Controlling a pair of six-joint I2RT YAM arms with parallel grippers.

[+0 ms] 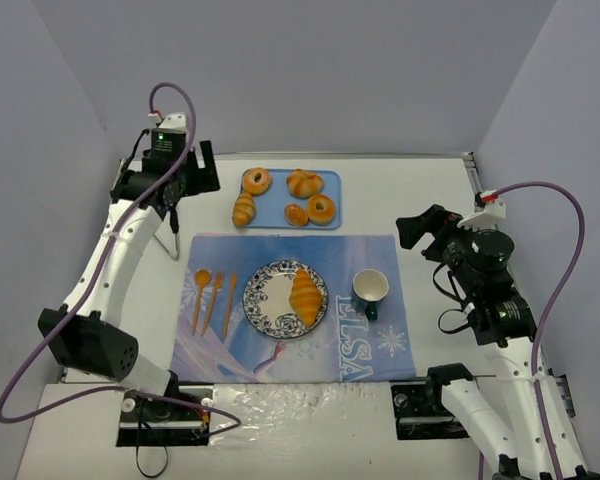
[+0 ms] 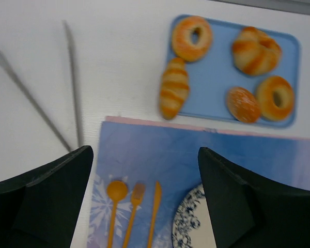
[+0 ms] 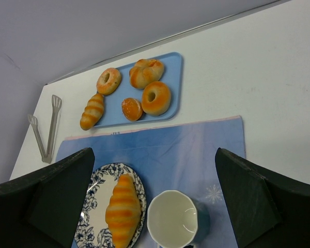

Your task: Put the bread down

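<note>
The bread (image 1: 305,297) is a long golden-orange ridged croissant lying on the right half of the blue-patterned plate (image 1: 263,278). It also shows in the right wrist view (image 3: 124,209) on the plate (image 3: 99,174). My left gripper (image 1: 185,180) is open and empty, high over the table's far left, apart from the bread. In the left wrist view its jaws (image 2: 144,152) frame the cutlery and the plate's rim (image 2: 188,222), and the bread is hidden. My right gripper (image 1: 413,231) is open and empty, raised to the right of the plate (image 3: 154,157).
A blue tray (image 1: 275,207) behind the placemat (image 1: 280,250) holds two doughnuts, a small horn-shaped bread (image 1: 243,210) and other rolls. Orange cutlery (image 1: 212,295) lies left of the plate, a cup (image 1: 370,290) right of it. Metal tongs (image 1: 170,237) lie at the far left.
</note>
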